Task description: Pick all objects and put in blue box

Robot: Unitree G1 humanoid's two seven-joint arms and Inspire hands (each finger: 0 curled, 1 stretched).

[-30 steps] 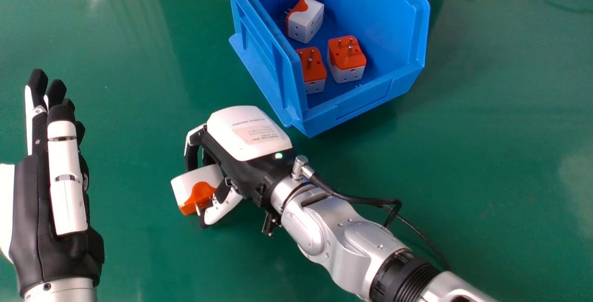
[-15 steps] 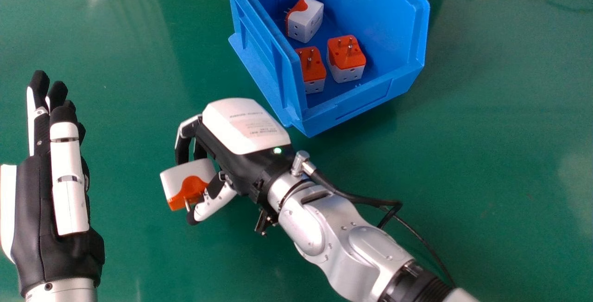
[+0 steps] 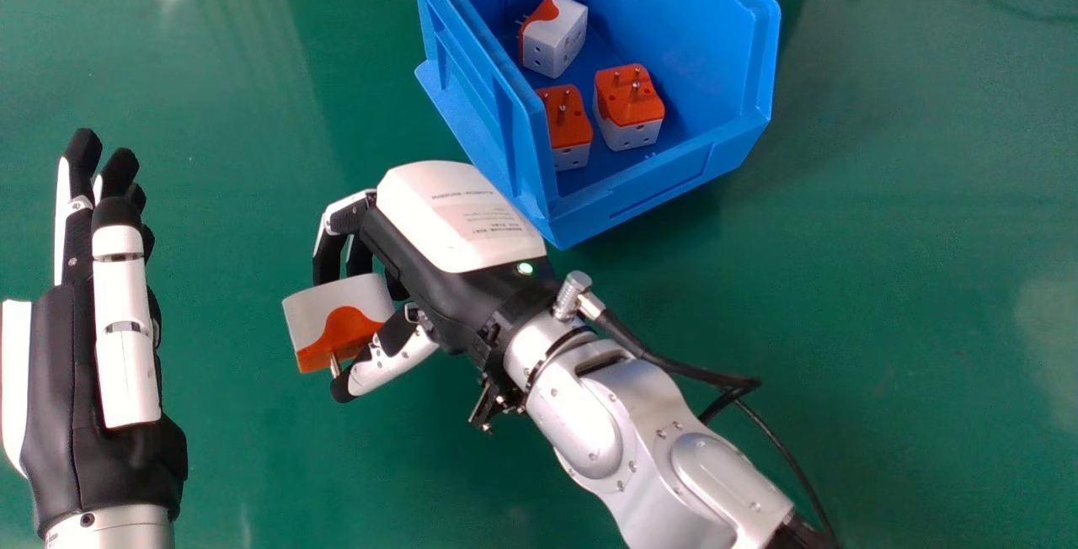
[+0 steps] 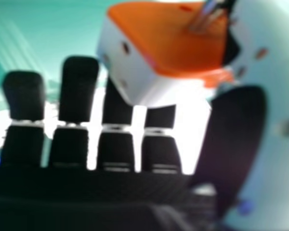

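Pretty bright on my right hand (image 3: 455, 221), faint glare on the green table (image 3: 1044, 322), soft shadow by the blue box (image 3: 665, 187). Whites behind my fingers (image 4: 79, 89) totally blow out.

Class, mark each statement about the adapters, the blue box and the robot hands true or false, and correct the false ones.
1. The right robot hand grips an orange and white adapter. True.
2. Inside the blue box, two adapters have their pins pointing up. True.
3. Four adapters lie in the box. False: there are three, counting the one farthest back.
4. The gripped adapter is already inside the box. False: it is outside, to the left of the box in the head view.
5. The left robot hand is empty, its fingers straight. True.
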